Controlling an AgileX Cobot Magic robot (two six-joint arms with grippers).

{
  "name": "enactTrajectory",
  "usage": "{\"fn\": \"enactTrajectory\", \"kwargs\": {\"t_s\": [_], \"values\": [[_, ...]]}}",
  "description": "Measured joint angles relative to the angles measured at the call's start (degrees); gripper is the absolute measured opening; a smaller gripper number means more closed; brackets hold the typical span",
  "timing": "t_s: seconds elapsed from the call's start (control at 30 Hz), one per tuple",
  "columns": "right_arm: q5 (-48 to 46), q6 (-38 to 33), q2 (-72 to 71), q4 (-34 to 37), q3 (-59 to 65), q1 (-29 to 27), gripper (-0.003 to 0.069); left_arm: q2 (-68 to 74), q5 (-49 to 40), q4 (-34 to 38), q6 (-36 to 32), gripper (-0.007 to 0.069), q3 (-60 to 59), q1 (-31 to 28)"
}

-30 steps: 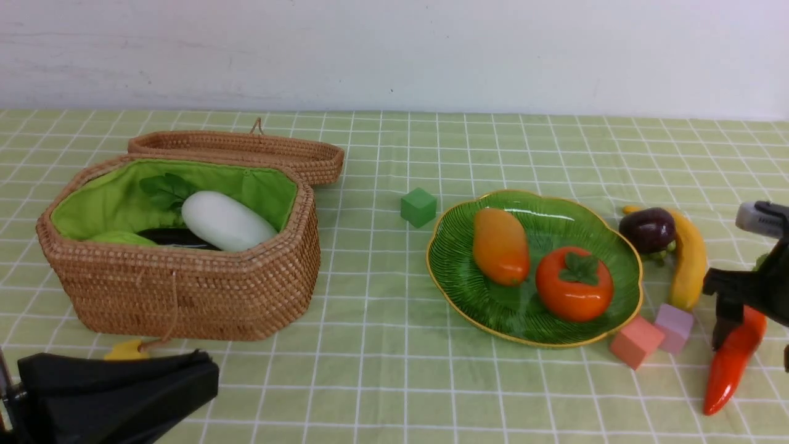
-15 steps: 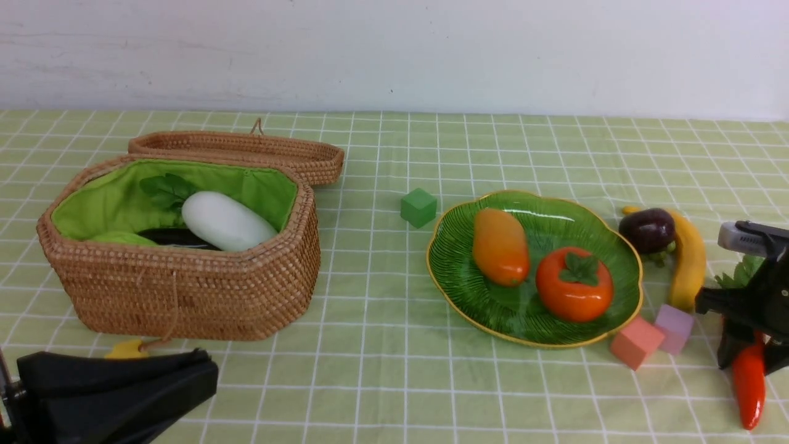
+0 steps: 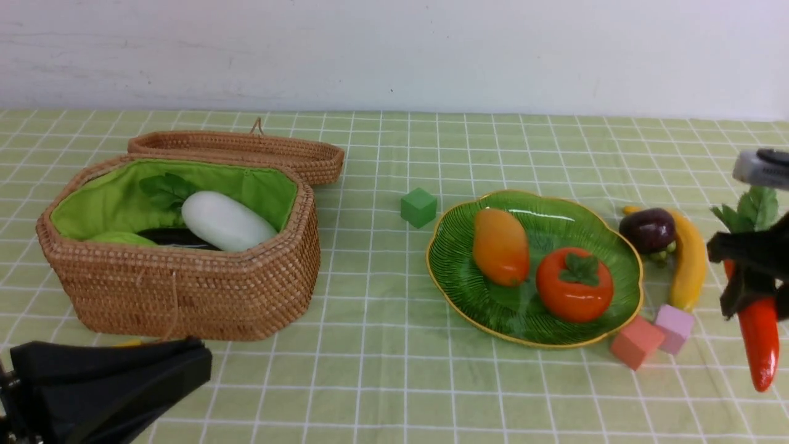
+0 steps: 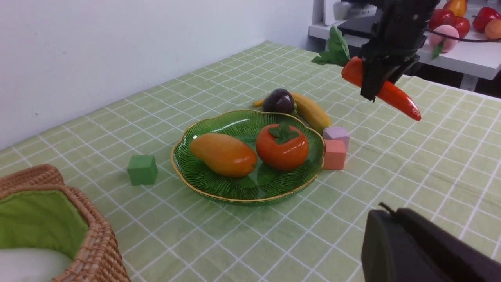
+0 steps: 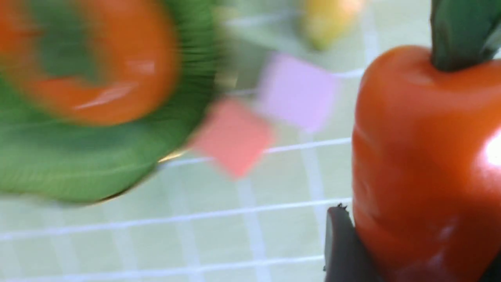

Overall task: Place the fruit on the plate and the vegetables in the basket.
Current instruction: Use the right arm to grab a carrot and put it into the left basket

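Holding the carrot (image 3: 759,345) clamped in your right end effector (image 3: 753,290) above the bench (image 3: 370,382) at the far right, you are mid-carry on what looks the last vegetable, so next swing it left high over the plate (image 3: 555,216) and release inside the basket (image 3: 185,296)

No readable text, label, brand, number or sign is seen in any view. Nothing is written on the plate (image 3: 548,216), the basket (image 3: 185,296) or the wall behind them.
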State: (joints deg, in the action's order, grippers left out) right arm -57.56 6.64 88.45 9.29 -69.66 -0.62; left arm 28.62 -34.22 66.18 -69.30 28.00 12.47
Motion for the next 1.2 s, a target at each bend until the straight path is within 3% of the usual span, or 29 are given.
{"fn": "enactTrajectory", "kwargs": {"t_s": [0.07, 0.27, 0.53, 0.83, 1.2], "values": [[-0.6, -0.2, -1.1, 0.4, -1.3, 2.1, 0.0324, 0.0, 0.9, 0.1, 0.0, -0.0011, 0.0, 0.0], [-2.5, -5.5, 0.6, 0.8, -17.3, 18.5, 0.0324, -0.9, 10.3, -0.3, 3.7, -0.0011, 0.0, 0.0], [-3.7, -13.5, 15.5, 1.8, -43.6, 35.2, 0.0324, -6.3, 20.3, -9.3, 14.5, -0.0013, 0.0, 0.0], [-1.8, -23.9, 33.2, 6.8, -65.3, 42.6, 0.0324, -7.9, 24.9, -14.4, 17.8, -0.0013, 0.0, 0.0], [17.5, -34.7, 44.4, 17.7, -67.8, 43.3, 0.0324, -7.9, 31.8, -14.4, 17.9, -0.0013, 0.0, 0.0]]}}
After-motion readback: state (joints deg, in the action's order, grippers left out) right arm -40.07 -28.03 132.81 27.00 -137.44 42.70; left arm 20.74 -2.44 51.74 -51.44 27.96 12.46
